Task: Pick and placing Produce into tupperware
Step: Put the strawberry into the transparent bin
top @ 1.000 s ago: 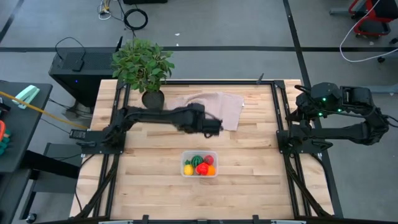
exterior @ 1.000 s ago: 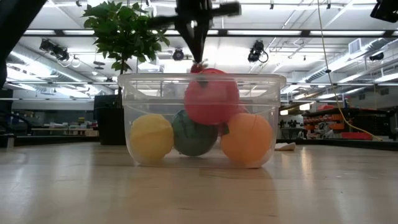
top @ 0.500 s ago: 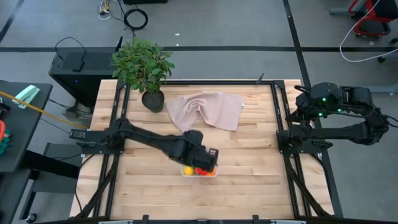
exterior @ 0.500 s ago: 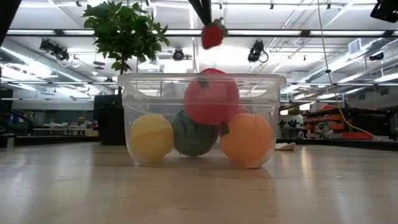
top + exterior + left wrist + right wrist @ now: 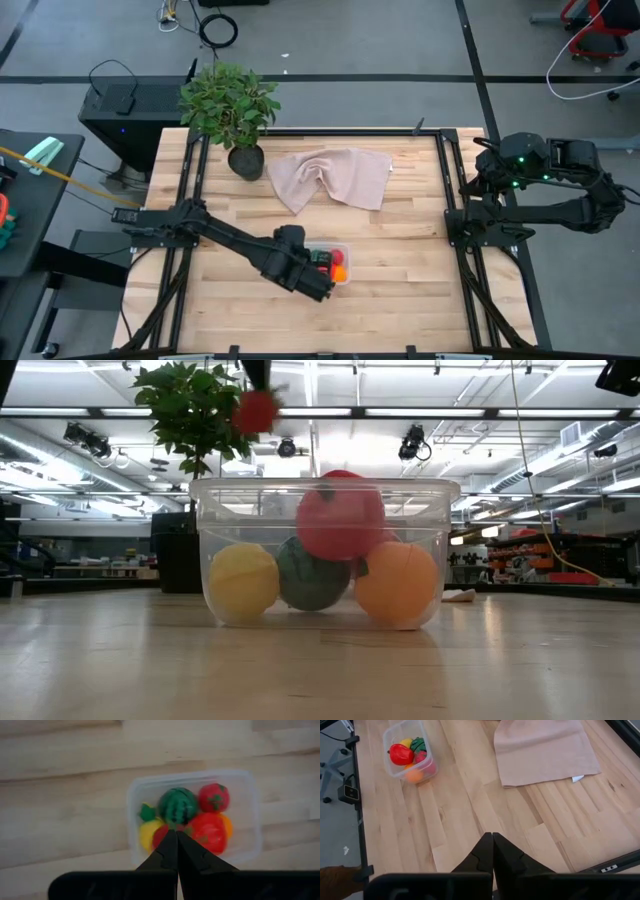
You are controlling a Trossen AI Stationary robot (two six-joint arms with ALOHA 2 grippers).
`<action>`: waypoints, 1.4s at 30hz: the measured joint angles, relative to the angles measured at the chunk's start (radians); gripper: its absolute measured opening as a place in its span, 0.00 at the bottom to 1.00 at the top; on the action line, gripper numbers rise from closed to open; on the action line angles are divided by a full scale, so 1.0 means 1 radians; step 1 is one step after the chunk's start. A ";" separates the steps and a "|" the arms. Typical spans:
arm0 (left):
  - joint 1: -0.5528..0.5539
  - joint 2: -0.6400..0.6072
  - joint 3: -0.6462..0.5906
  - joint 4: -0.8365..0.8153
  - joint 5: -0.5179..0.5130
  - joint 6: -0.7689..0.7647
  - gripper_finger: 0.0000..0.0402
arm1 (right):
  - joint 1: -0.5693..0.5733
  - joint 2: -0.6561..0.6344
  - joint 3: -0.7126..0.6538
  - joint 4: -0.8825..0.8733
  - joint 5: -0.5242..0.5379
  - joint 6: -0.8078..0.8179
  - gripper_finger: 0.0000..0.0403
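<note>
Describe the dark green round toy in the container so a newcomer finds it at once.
On the light wooden table, away from the leafy potted plant, stands a small clear plastic container. The dark green ball lies inside, among a yellow piece, a red piece and an orange piece; it alone has darker stripes, like a watermelon.

Produce (image 5: 178, 805) in tupperware (image 5: 252, 815) w/ left pincer (image 5: 176, 840) above; cloth (image 5: 335, 176) behind, plant (image 5: 230, 105) behind-left.
</note>
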 joint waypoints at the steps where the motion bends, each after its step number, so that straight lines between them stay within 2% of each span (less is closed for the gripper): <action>1: 0.004 0.000 0.000 0.021 0.005 0.000 0.00 | 0.000 0.000 0.000 0.000 0.000 0.000 0.02; 9: 0.024 0.000 0.000 0.102 0.056 0.036 0.00 | 0.000 0.000 0.000 0.000 0.000 0.001 0.01; 13: 0.023 0.000 0.000 0.117 0.141 0.048 0.00 | 0.000 0.000 0.000 0.000 0.000 0.001 0.02; 18: 0.037 0.000 0.000 0.147 0.308 0.146 0.00 | 0.000 0.000 0.000 0.000 0.000 0.000 0.02; 20: 0.054 0.000 0.000 0.145 0.343 0.186 0.00 | 0.000 0.000 0.000 0.000 0.000 0.000 0.01; 31: 0.186 0.000 0.000 0.109 0.426 0.360 0.00 | 0.000 0.000 0.000 0.000 0.000 -0.003 0.02; 37: 0.209 0.000 -0.001 0.018 0.439 0.440 0.00 | 0.000 0.000 0.000 0.000 0.000 -0.003 0.02; 42: 0.209 0.000 -0.001 0.073 0.420 0.440 0.00 | 0.000 0.000 0.000 0.000 0.000 -0.006 0.02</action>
